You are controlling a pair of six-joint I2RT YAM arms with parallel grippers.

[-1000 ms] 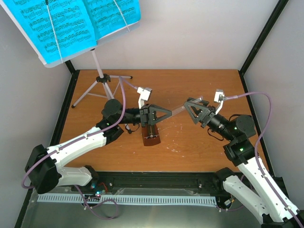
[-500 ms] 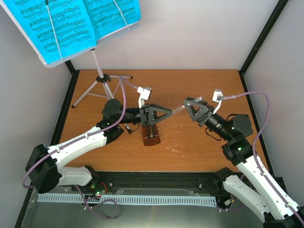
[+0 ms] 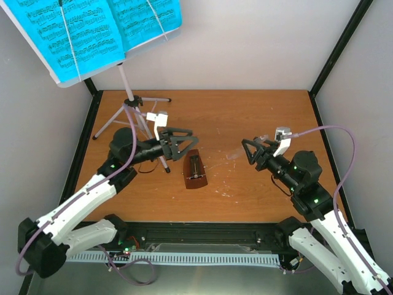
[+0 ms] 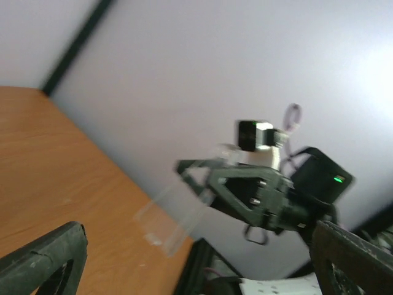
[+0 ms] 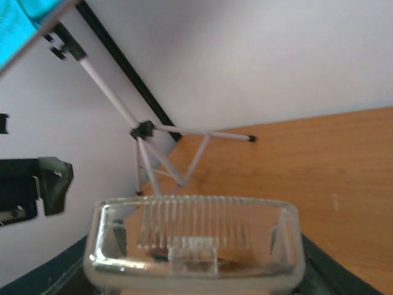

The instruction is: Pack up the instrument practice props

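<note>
The brown pyramid metronome [image 3: 195, 172] stands on the table between the arms, with no cover on its front. Its clear plastic front cover [image 3: 236, 155] hangs above the table to the right, and my right gripper [image 3: 248, 151] is shut on it. In the right wrist view the ribbed cover [image 5: 196, 246] fills the space between the jaws. My left gripper [image 3: 188, 142] is open and empty, up and left of the metronome. The left wrist view shows the cover [image 4: 178, 209] ahead of its spread fingers [image 4: 46, 261]. Cyan sheet-music pages [image 3: 92, 31] rest on the silvery tripod music stand [image 3: 132, 104] at the back left.
The stand's legs [image 5: 153, 141] spread over the back left corner of the wooden table [image 3: 258, 110]. White walls and black frame posts [image 3: 338, 49] close in the back and sides. A cable tray [image 3: 184, 258] runs along the near edge.
My left gripper has opened and pulled back to the left, away from the metronome. The right gripper has drawn the clear cover a little to the right and nearer.
</note>
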